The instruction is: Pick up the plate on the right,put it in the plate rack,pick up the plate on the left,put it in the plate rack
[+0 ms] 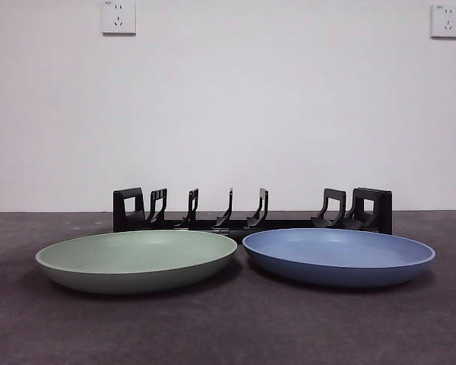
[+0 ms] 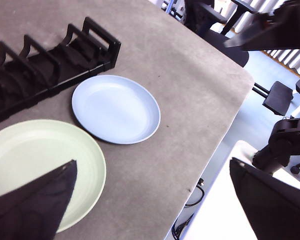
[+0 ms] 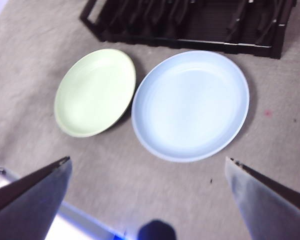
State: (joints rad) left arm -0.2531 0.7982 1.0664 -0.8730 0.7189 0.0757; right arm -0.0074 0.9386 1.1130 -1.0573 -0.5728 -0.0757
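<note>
A blue plate (image 1: 339,255) lies flat on the right of the table, and a pale green plate (image 1: 137,258) lies flat on the left, almost touching it. Behind both stands the black plate rack (image 1: 251,211) with nothing between its prongs. My right gripper (image 3: 147,159) hangs open high over the table's near side, with the blue plate (image 3: 191,105) just ahead of its jaws and the green plate (image 3: 95,92) off to one side. My left gripper (image 2: 152,161) is also open and raised, over the table beside the green plate (image 2: 35,160) and blue plate (image 2: 116,108). Neither arm shows in the front view.
The grey table top (image 1: 228,327) ends at an edge (image 2: 225,125) close to the blue plate's side. Beyond it stand black chairs (image 2: 285,145) and cables on the floor. Two wall sockets (image 1: 118,17) sit on the white wall behind the rack.
</note>
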